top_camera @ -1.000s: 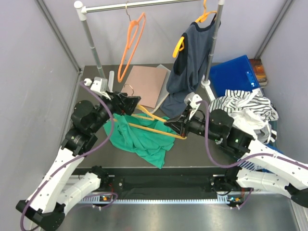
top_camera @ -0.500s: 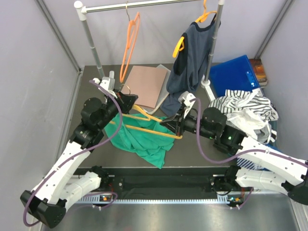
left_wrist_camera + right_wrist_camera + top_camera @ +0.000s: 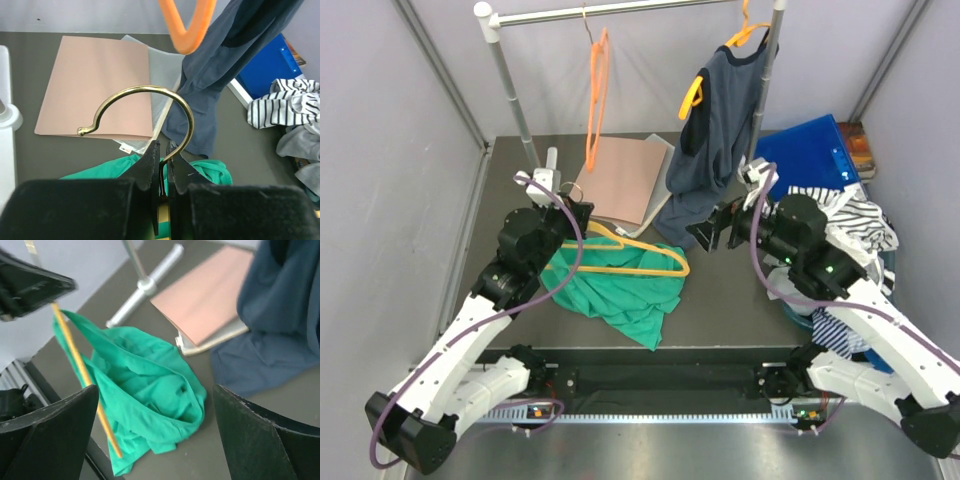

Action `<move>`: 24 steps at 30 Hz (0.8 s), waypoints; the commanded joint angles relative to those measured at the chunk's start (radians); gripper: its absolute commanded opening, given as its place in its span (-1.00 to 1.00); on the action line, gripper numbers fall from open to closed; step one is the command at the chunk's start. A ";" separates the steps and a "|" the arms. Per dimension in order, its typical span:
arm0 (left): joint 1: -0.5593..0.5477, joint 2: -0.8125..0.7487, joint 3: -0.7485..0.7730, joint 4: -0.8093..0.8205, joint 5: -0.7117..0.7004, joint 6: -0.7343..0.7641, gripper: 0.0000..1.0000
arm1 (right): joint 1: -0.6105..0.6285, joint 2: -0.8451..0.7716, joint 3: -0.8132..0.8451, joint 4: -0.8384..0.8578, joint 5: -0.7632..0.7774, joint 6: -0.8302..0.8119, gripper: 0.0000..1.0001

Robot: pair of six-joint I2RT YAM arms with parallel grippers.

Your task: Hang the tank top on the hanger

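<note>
While the metal hook (image 3: 145, 88) of the hanger (image 3: 638, 262) is pinched at its stem by the left gripper (image 3: 162, 150), whose 2 fingers are pressed almost together around it, nothing is held by the right gripper (image 3: 712, 233). Its 2 fingers are spread wide apart, and in the right wrist view the tank top (image 3: 150, 385), lower down on the table (image 3: 730, 300), and 1 arm of the hanger are seen between them. The right gripper is placed well apart from the hanger, just beside the lower hem of a dark navy top (image 3: 715, 140) that is hung on the rail (image 3: 550, 14).

The tank top is found crumpled on the table, near the front edge, between the 2 arms. The pale yellow-orange body of the hanger is held in the air above the tank top, with the hook end turned toward the left arm. At that end some green fabric is seen close against 1 hanger arm, but it cannot be told whether a strap is passed around it.

Behind the tank top a pink flat board (image 3: 620, 178) is lying, and 1 vivid orange hanger (image 3: 597, 85) is hung on the rail. A blue box (image 3: 805, 155) and a striped garment (image 3: 845, 215) are seen at the right side.
</note>
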 commanded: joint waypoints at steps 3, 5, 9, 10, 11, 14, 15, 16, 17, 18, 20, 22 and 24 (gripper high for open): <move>-0.002 -0.025 -0.005 0.012 -0.051 0.066 -1.00 | -0.053 0.173 -0.088 -0.049 -0.026 0.093 0.76; -0.002 -0.025 -0.008 0.004 -0.056 0.072 -1.00 | -0.053 0.207 -0.105 -0.039 -0.004 0.101 0.69; -0.002 -0.027 -0.017 0.003 -0.062 0.076 -1.00 | -0.053 0.311 -0.138 -0.019 0.016 0.096 0.61; -0.003 -0.025 -0.017 0.003 -0.059 0.079 -1.00 | -0.051 0.326 -0.145 -0.011 0.019 0.095 0.60; -0.002 -0.022 -0.017 0.003 -0.057 0.079 -1.00 | -0.051 0.342 -0.152 0.001 0.019 0.095 0.59; -0.002 -0.015 -0.017 0.004 -0.053 0.082 -1.00 | -0.051 0.388 -0.166 0.047 0.017 0.092 0.54; -0.002 -0.013 -0.015 0.004 -0.051 0.082 -1.00 | -0.050 0.407 -0.165 0.067 0.014 0.093 0.51; -0.002 -0.010 -0.017 0.006 -0.051 0.082 -1.00 | -0.050 0.415 -0.160 0.076 0.011 0.092 0.50; -0.002 -0.005 -0.017 0.009 -0.050 0.084 -1.00 | -0.045 0.427 -0.154 0.083 0.008 0.092 0.49; -0.002 -0.005 -0.017 0.009 -0.050 0.085 -1.00 | -0.042 0.447 -0.149 0.093 0.008 0.087 0.47; -0.003 -0.001 -0.018 0.014 -0.051 0.087 -1.00 | -0.040 0.470 -0.139 0.101 0.010 0.084 0.44; -0.002 0.001 -0.020 0.018 -0.053 0.087 -1.00 | -0.040 0.504 -0.131 0.119 0.010 0.081 0.39; -0.002 0.002 -0.020 0.021 -0.053 0.087 -1.00 | -0.042 0.533 -0.123 0.144 0.002 0.081 0.34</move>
